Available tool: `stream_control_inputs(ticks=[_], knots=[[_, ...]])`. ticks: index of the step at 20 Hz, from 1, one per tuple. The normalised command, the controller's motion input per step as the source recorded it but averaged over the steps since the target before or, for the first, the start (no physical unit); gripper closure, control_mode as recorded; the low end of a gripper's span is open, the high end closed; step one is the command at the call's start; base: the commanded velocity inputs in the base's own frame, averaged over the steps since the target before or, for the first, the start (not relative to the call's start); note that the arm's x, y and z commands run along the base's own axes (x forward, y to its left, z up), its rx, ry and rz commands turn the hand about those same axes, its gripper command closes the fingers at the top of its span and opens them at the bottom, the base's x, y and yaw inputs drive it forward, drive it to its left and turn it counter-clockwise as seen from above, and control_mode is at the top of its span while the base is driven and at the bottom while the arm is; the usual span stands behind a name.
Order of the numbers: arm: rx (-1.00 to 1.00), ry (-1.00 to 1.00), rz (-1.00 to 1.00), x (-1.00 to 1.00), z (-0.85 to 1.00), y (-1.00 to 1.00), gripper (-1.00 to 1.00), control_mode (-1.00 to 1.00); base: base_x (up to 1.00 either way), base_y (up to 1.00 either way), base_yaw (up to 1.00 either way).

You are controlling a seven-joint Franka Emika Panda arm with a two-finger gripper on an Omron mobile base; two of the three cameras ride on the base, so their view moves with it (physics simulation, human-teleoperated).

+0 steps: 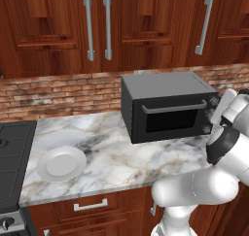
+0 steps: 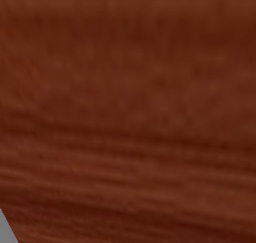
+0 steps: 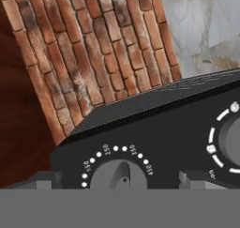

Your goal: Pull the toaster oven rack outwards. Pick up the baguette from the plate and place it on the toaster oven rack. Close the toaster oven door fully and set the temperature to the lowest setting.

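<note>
The toaster oven stands on the marble desk, with its back near the brick wall, and I take it as my landmark. The toaster oven door is shut flat against the front, and its silver bar handle lies level across the top of the window. The plate lies well to the left of the oven, near the front edge of the desk, and it is bare; I see no baguette on it. So I judge that the bread is already inside and the door step is done. I cannot see through the dark glass, so this is only my guess.

What is left seems to be the temperature. The arm reaches to the right end of the oven, where the knobs sit in a column. In the hand view a round knob with a ring of white dots and numbers is just in front of the fingers, between the two tips. The fingers are spread wide and pinch nothing; they do not touch the knob yet.

The oven's long axis runs left to right along the wall, and its front faces out to the room, slightly turned to the right.
</note>
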Motion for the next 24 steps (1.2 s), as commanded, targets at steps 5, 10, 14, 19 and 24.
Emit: stream_control_inputs(ticks=[5,10,14,19,24], knots=[[0.01,-0.04,0.0,0.0,-0.01,-0.19,-1.0,-1.0,0.0,0.0,0.0],[0.0,-0.04,0.0,0.0,0.0,0.0,-1.0,-1.0,0.0,0.0,0.0],[0.0,-0.01,0.01,-0.01,0.0,0.12,-1.0,-1.0,0.0,0.0,0.0],[0.0,0.0,0.01,0.0,0.0,0.25,-1.0,-1.0,0.0,0.0,0.0],[0.0,0.0,0.01,0.0,0.0,0.13,-1.0,-1.0,0.0,0.0,0.0]])
